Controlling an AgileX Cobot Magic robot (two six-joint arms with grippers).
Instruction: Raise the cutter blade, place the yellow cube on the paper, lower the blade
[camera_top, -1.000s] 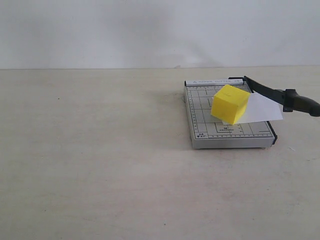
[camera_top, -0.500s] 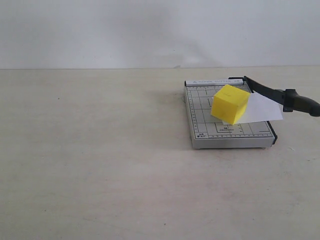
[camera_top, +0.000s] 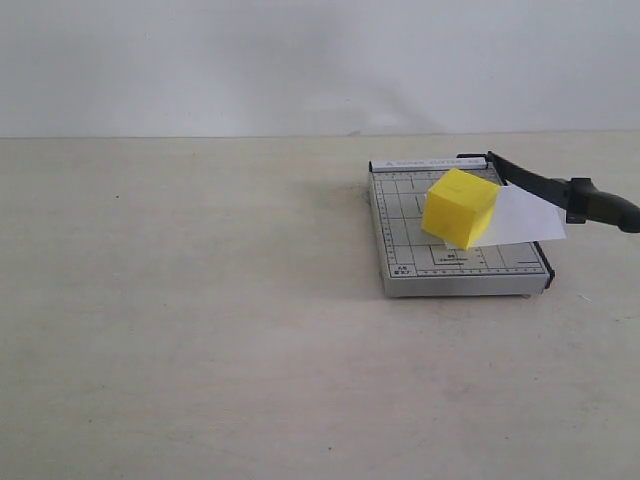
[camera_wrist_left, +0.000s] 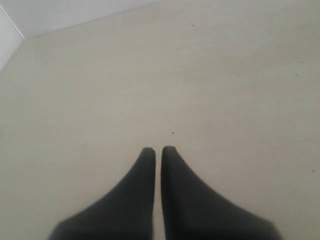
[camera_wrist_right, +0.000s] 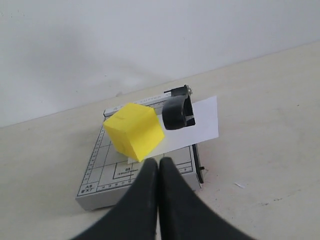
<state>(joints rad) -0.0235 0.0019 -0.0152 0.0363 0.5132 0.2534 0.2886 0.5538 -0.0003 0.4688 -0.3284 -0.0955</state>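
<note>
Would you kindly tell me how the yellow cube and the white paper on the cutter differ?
The yellow cube is a bright solid block, whereas the paper is a flat white sheet. The cube stands wholly over the grey cutter base, while the paper overhangs one edge of it. Both rest on the base and have plain surfaces.

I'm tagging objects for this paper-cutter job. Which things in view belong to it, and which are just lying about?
Belong to the job:
- cutter blade
- yellow cube
- paper
- grey cutter base

Just surroundings:
- table
- white wall
</note>
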